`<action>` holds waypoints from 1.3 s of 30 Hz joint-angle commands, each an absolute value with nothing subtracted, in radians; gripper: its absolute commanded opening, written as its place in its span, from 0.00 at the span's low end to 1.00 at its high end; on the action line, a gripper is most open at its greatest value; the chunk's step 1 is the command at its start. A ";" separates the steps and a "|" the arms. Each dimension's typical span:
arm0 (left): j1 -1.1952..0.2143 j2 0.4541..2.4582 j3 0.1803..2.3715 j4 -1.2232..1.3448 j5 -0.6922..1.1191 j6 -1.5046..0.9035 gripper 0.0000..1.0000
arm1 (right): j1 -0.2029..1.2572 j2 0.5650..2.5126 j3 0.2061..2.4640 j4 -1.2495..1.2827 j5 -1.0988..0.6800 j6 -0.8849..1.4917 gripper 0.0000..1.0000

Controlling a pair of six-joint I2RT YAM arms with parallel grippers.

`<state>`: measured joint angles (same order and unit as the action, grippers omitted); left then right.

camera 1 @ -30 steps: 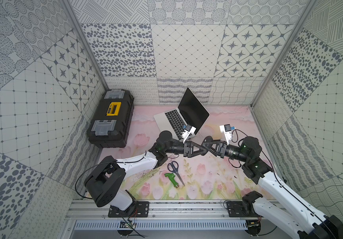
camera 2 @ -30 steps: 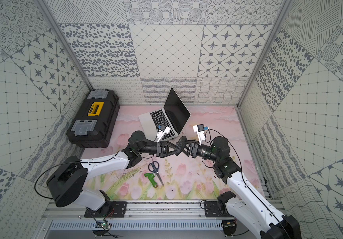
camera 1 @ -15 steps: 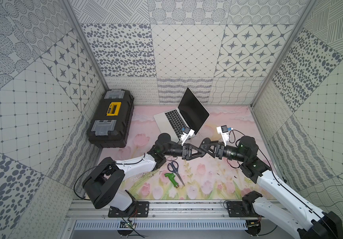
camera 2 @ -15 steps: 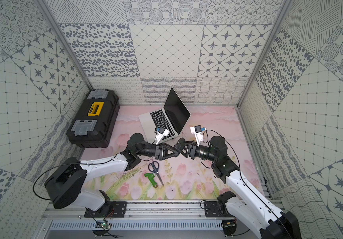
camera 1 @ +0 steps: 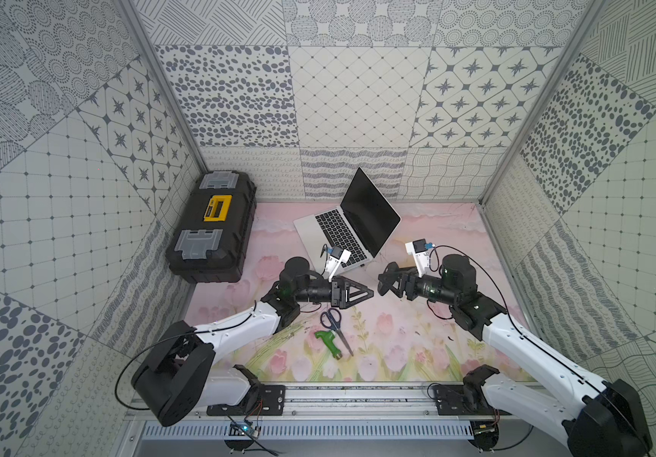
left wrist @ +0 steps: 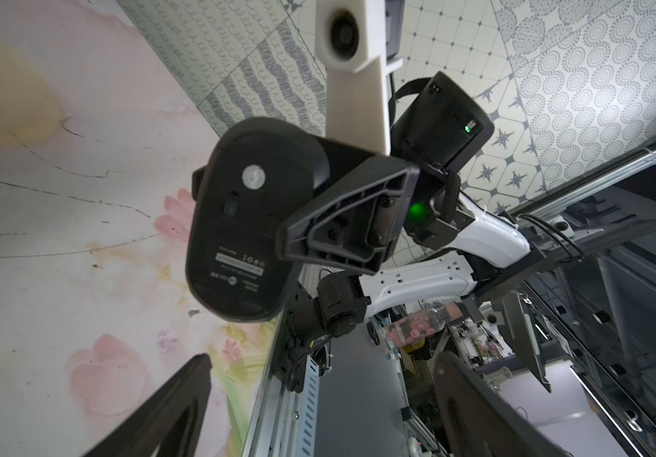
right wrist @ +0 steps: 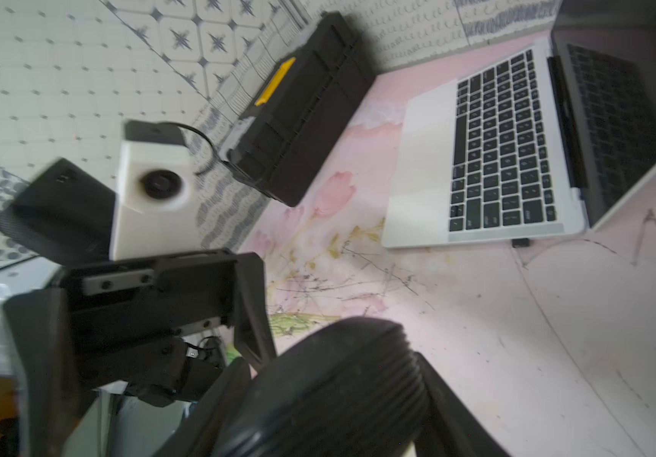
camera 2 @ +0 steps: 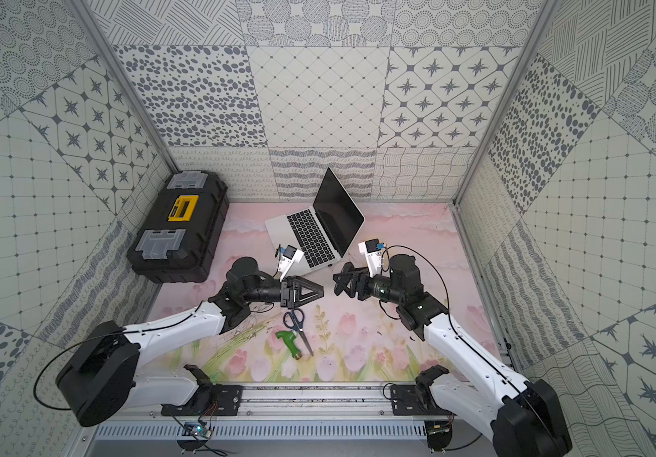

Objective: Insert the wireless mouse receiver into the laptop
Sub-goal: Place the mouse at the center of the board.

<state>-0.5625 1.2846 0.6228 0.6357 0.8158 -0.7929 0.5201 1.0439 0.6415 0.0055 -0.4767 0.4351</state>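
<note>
The right gripper (camera 1: 386, 279) clamps the mouse (left wrist: 239, 221) in mid-air, underside facing the left gripper (camera 1: 369, 293), whose jaws stand wide and empty; the laptop (camera 1: 342, 233) sits near, beyond them. The rounded shell could slip from that grip if the left one tugs at it off-centre

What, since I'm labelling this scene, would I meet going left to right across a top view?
In order: toolbox → scissors → mouse. The laptop and green tool overlap these sideways, so I omit them.

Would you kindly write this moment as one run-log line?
left gripper: open, empty | right gripper: holds wireless mouse | laptop: open, untouched
</note>
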 commanded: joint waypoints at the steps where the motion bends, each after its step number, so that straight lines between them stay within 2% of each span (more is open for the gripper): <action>1: -0.447 1.159 0.642 0.153 0.651 -0.485 0.92 | 0.603 1.141 0.699 -0.092 -0.208 0.183 0.37; 8: -0.301 1.084 0.642 -0.066 0.493 -0.419 0.92 | 0.729 1.447 0.859 -0.127 0.084 -0.105 0.39; 19: -0.289 1.039 0.615 -0.124 0.380 -0.371 0.92 | 0.841 1.765 1.033 -0.218 0.118 -0.331 0.42; 22: -0.288 1.040 0.612 -0.133 0.347 -0.368 0.92 | 0.861 1.809 1.069 -0.258 0.118 -0.339 0.50; 23: -0.287 1.041 0.612 -0.136 0.330 -0.367 0.92 | 0.864 1.813 1.073 -0.266 0.095 -0.332 0.60; 25: -0.288 1.038 0.612 -0.137 0.294 -0.367 0.92 | 0.866 1.801 1.068 -0.270 0.062 -0.314 0.75; 29: -0.279 1.023 0.610 -0.116 0.211 -0.362 0.96 | 0.864 1.717 1.028 -0.267 0.017 -0.261 0.94; 35: -0.210 1.042 0.616 -0.066 0.056 -0.320 0.98 | 0.804 1.457 0.907 -0.235 -0.008 -0.094 0.97; 39: -0.141 1.094 0.584 0.061 -0.023 -0.258 0.98 | 0.622 1.250 0.791 -0.199 -0.003 0.058 0.97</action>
